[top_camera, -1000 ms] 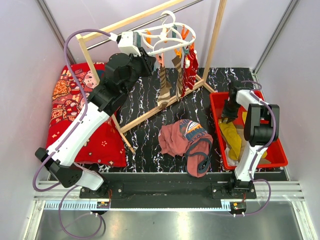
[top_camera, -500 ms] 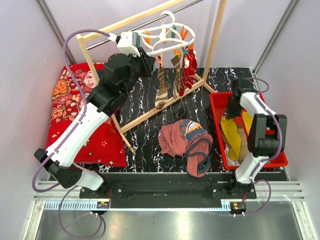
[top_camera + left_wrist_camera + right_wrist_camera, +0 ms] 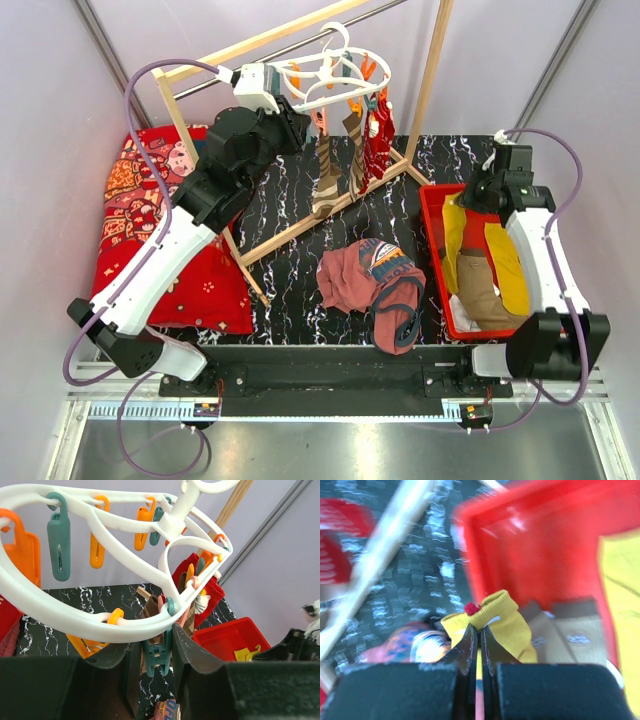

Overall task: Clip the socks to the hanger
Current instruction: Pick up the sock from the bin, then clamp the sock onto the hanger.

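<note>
Mustard yellow sock (image 3: 497,617) held up by its cuff at three o'clock; white plastic oval double-ring hanger (image 3: 335,72) at twelve o'clock.
The right gripper (image 3: 480,635) is pressed together on that cuff above the red plastic tray (image 3: 432,240), where a second yellow sock (image 3: 508,265) and a tan sock (image 3: 482,292) lie. On the hanger, brown-and-tan striped socks (image 3: 327,178) and a red patterned sock (image 3: 380,135) hang pegged; the left gripper (image 3: 152,652) pinches a teal peg (image 3: 159,662). Left of the tray stands the wooden-pole rack (image 3: 428,90); a rust-maroon garment (image 3: 365,280) lies at centre, a red cartoon-print cushion (image 3: 140,215) at nine.
</note>
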Controlling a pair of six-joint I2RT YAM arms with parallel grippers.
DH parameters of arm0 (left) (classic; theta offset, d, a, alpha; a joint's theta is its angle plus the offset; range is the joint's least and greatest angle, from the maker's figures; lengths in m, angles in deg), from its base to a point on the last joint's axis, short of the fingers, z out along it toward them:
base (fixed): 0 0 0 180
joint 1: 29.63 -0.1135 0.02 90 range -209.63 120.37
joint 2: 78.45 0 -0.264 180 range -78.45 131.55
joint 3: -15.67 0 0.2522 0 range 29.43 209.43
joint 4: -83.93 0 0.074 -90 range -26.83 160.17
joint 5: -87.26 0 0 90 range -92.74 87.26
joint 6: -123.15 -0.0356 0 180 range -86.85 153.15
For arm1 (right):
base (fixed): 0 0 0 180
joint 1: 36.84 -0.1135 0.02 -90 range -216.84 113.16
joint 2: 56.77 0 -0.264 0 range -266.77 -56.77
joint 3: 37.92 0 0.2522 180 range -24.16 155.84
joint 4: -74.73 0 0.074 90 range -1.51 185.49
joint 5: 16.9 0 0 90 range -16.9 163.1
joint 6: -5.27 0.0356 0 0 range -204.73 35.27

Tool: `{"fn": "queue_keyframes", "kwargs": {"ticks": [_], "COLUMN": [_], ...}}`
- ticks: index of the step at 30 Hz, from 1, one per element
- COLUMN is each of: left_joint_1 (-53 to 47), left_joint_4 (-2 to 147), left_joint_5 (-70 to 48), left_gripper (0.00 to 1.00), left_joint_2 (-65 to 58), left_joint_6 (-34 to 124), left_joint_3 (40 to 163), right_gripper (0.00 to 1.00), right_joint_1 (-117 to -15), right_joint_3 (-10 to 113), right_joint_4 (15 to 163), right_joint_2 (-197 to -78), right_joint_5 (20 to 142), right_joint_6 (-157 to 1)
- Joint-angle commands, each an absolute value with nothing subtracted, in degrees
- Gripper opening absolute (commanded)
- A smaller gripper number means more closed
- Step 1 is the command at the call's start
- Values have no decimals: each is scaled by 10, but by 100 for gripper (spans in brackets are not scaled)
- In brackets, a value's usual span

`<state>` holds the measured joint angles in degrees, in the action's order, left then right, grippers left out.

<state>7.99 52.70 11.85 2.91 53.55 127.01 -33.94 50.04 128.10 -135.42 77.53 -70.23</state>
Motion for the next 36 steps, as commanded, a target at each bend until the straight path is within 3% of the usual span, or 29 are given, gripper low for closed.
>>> {"fn": "queue_keyframes", "kwargs": {"ticks": [1, 8, 17, 36], "left_joint_1": [81, 81, 81, 81], "left_joint_4": [537, 566, 618, 635], "left_joint_5": [87, 57, 12, 6], "left_gripper": [0, 0, 0, 0], "left_joint_2": [9, 5, -5, -10], "left_joint_6": [525, 535, 553, 552], "left_joint_3": [1281, 1273, 1251, 1223], "right_gripper": [0, 0, 1, 1], "right_joint_1": [-365, -496, -602, -662], "right_joint_3": [521, 522, 567, 672], "right_joint_4": [1180, 1055, 940, 840], "right_joint_2": [-1281, -1241, -1314, -1444], "right_joint_5": [925, 1009, 1058, 1103], "right_joint_6": [-716, -734, -716, -677]}}
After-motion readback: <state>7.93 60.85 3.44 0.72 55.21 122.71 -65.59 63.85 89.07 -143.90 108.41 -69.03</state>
